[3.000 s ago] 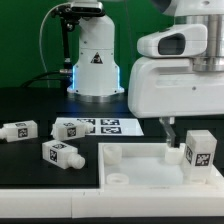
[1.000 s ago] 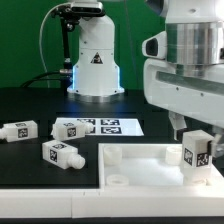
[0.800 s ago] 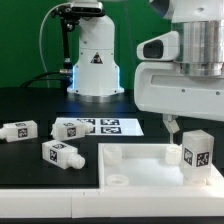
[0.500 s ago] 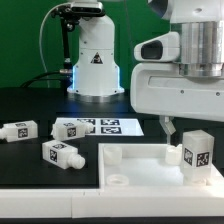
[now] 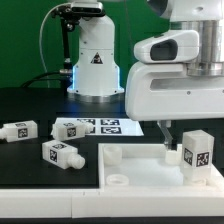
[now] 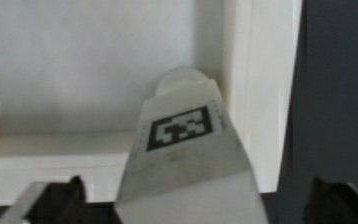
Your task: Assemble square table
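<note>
The white square table top [image 5: 140, 160] lies at the front of the black table, rim up, with a round socket [image 5: 118, 180] in its near corner. One white tagged leg [image 5: 198, 152] stands upright in the top's corner on the exterior view's right. My gripper [image 5: 188, 132] hangs over that leg, open, with one finger [image 5: 166, 134] a little apart from it. In the wrist view the leg [image 6: 190, 150] rises between my two dark fingertips [image 6: 59, 200] of the gripper [image 6: 194, 205], against the top's rim [image 6: 261, 70]. Three more legs [image 5: 62, 153] lie loose to the left.
The marker board [image 5: 118, 126] lies flat behind the table top. The white robot base [image 5: 95, 60] with a triangle sticker stands at the back. Two of the loose legs [image 5: 20, 131] [image 5: 72, 128] lie near the marker board.
The hand has turned back square to the camera, and its visible finger now hangs slightly lower and clear of the leg. The leg stays upright in its corner.
</note>
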You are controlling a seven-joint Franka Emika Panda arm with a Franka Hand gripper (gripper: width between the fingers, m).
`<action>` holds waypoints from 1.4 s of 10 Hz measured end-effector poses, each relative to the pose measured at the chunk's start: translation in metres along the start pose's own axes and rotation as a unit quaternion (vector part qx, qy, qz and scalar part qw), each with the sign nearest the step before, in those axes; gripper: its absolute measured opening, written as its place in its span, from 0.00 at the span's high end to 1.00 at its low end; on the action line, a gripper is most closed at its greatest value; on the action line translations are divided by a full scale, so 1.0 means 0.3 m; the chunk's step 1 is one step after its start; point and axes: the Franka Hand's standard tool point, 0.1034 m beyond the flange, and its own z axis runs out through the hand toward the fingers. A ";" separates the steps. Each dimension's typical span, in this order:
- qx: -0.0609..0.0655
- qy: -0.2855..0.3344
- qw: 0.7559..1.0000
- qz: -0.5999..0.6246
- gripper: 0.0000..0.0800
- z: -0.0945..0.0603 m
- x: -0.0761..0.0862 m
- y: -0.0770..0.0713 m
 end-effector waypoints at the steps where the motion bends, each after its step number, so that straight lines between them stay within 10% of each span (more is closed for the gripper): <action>1: 0.000 0.000 1.000 0.007 0.54 0.001 0.000 0.000; 6: -0.003 0.006 0.983 0.181 0.64 0.006 0.000 0.004; 8: -0.010 0.013 0.939 0.344 0.64 0.007 -0.005 0.008; 12: 0.013 0.004 0.772 0.636 0.64 0.011 -0.016 0.026; 14: 0.012 0.004 0.764 0.645 0.63 0.011 -0.017 0.027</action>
